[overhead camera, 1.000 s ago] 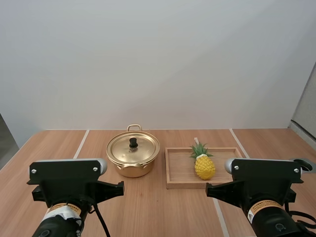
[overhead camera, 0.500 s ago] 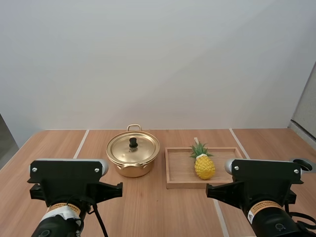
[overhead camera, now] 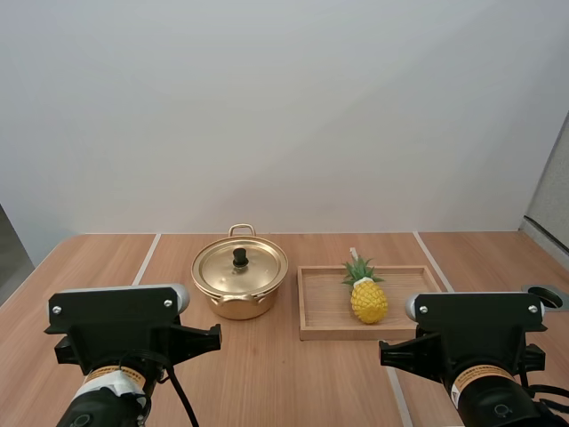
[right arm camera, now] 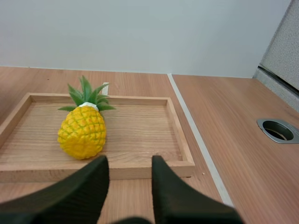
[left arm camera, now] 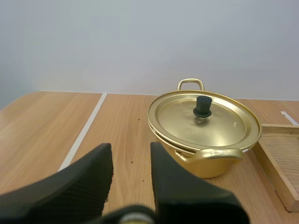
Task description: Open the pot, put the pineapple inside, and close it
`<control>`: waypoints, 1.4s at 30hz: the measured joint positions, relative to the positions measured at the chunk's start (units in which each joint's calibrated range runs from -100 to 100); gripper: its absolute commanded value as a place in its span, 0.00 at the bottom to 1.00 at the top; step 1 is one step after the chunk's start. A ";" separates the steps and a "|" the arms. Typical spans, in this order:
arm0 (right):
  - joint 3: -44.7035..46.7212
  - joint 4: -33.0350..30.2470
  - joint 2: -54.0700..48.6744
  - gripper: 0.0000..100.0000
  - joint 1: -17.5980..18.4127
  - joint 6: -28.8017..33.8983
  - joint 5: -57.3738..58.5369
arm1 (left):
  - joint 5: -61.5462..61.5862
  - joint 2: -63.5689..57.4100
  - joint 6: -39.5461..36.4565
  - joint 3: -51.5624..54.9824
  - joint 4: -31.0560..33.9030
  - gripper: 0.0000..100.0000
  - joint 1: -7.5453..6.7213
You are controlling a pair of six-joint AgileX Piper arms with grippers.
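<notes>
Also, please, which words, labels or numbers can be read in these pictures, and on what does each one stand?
The sticker on the left arm: orange and white, print too small to read.
The sticker on the right arm: the same, unreadable.
No text on the pot, the pineapple or the tray.

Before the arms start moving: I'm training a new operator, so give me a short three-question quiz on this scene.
1. True or false: the round golden metal lid with the black knob sits closed on the golden two-handled pot.
2. Where does the yellow pineapple with green leaves lie? A) on top of the lid B) in the shallow wooden tray C) inside the pot
3. Fill in: the left jaws stand ____, holding nothing.
Key: 1 true; 2 B; 3 open.
</notes>
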 measured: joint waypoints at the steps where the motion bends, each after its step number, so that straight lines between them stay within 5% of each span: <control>1: 0.00 0.00 0.00 1.00 0.00 0.00 0.00 | 0.00 0.00 -0.13 0.00 0.00 1.00 0.00; 13: 0.00 -1.50 0.00 1.00 0.00 0.00 0.14 | -0.86 0.00 -2.36 0.09 0.00 1.00 0.00; 14: 0.00 -2.60 0.00 1.00 0.00 0.00 0.14 | -3.04 0.00 -1.03 0.09 0.53 1.00 0.00; 16: -0.40 -14.48 -0.10 1.00 0.00 0.00 -2.62 | -9.33 0.00 2.55 0.09 1.83 1.00 0.00; 21: -10.62 -18.36 -0.10 1.00 -0.19 0.00 -8.70 | -43.43 -0.12 10.39 -9.42 3.33 1.00 0.00; 24: -17.69 -19.01 -0.14 1.00 -0.65 0.00 -6.95 | -45.69 -0.12 10.70 -15.23 3.45 1.00 0.00; 34: -30.46 -19.11 2.88 1.00 -0.71 -3.35 -12.79 | -15.23 9.36 10.56 -32.27 3.34 1.00 0.00; 37: -33.39 -17.94 9.79 1.00 -0.71 -3.57 -12.30 | -2.51 18.21 19.36 -37.42 -1.15 1.00 -0.47; 42: -36.85 -15.85 21.25 1.00 -0.71 -6.76 -3.64 | 22.87 34.66 39.44 -45.77 -18.82 1.00 -1.43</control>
